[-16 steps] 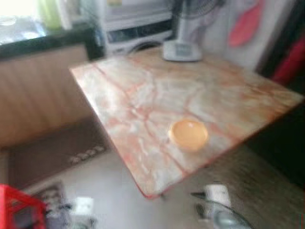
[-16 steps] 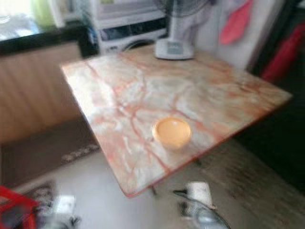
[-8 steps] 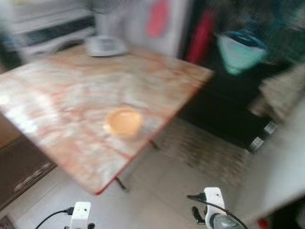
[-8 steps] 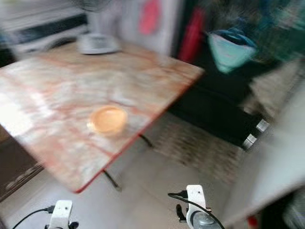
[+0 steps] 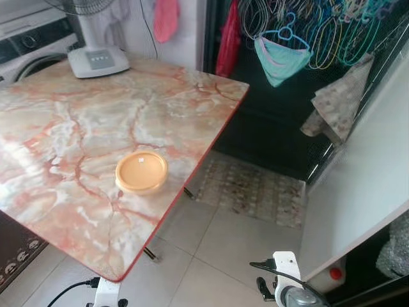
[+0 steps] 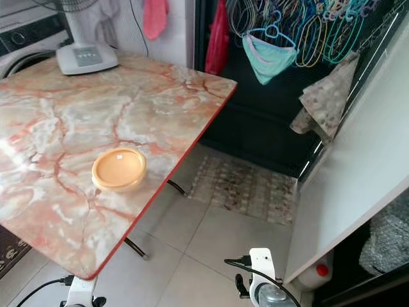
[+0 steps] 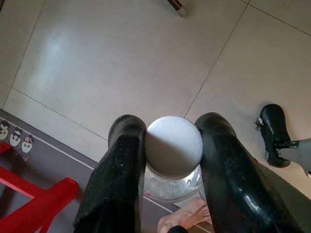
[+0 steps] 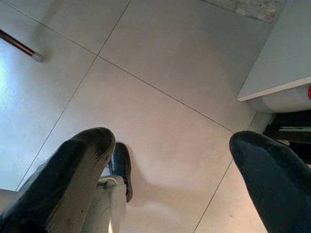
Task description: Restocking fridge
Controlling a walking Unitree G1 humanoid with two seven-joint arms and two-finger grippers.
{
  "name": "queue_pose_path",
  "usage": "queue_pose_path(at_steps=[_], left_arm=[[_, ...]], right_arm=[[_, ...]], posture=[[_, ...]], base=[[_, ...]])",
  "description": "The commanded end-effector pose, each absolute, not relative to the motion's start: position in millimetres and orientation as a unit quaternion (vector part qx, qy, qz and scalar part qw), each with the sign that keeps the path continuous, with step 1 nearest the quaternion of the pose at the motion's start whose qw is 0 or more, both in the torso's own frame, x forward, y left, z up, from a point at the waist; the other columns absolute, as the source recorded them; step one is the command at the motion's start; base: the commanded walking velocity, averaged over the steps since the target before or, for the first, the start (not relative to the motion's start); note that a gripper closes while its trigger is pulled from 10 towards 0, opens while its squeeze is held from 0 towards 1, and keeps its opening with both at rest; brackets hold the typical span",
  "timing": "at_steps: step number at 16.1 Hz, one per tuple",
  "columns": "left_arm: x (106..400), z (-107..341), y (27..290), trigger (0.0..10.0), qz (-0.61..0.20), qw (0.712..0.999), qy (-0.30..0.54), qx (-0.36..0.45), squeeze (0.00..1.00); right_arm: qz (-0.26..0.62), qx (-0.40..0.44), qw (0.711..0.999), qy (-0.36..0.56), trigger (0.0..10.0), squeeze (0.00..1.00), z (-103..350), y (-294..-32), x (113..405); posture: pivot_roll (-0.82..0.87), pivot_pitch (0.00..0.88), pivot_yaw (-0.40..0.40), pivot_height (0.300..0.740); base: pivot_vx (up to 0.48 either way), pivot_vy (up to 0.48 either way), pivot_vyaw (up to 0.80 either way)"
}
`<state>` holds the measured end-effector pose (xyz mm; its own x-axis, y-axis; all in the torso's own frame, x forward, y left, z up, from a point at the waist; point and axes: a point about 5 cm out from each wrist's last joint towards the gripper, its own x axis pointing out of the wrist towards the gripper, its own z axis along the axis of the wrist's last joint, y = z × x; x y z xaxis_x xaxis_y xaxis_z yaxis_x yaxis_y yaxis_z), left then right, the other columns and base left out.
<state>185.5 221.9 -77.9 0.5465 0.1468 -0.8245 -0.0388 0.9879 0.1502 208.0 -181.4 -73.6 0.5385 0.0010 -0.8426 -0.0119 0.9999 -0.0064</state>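
Left pincer (image 7: 172, 145) clamps a clear bottle (image 7: 174, 160) by its white cap, tiled floor (image 7: 97, 63) below. Right pincer (image 8: 170, 160) hangs spread wide, empty, above the same floor.

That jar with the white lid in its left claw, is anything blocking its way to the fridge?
The left gripper holds the jar low over bare floor tiles. No fridge can be clearly identified here, so I cannot judge the route.
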Motion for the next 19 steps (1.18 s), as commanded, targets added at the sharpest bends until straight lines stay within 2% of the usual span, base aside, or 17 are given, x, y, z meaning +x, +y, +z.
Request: queue_pose_path(at_steps=[1, 3, 12, 19], left_arm=[[184.2, -78.1, 223.8, 10.0, 0.045, 0.875, 0.476, 0.069, 0.0], [183.8, -78.3, 224.4, 10.0, 0.043, 0.872, 0.481, 0.078, 0.0], [183.0, -78.6, 224.4, 10.0, 0.043, 0.873, 0.48, 0.071, 0.0], [183.5, -78.6, 223.5, 10.0, 0.04, 0.874, 0.48, 0.071, 0.0]], right_arm=[[0.005, -0.005, 0.877, 0.48, 10.0, 0.0, -72.3, -181.0, 210.6], [0.005, -0.005, 0.878, 0.479, 10.0, 0.0, -72.3, -180.9, 210.5], [0.005, -0.004, 0.877, 0.48, 10.0, 0.0, -72.8, -180.2, 209.7], [0.002, 0.004, 0.881, 0.474, 10.0, 0.0, -72.2, -180.7, 210.5]], posture=[[0.08, 0.0, -0.017, 0.74], [0.08, 0.0, -0.017, 0.74], [0.08, 0.0, -0.009, 0.74], [0.08, 0.0, -0.015, 0.74]], base=[[0.0, 0.0, -0.8], [0.0, -0.379, -0.8], [0.0, 0.0, -0.79], [0.0, 0.0, 0.0]])
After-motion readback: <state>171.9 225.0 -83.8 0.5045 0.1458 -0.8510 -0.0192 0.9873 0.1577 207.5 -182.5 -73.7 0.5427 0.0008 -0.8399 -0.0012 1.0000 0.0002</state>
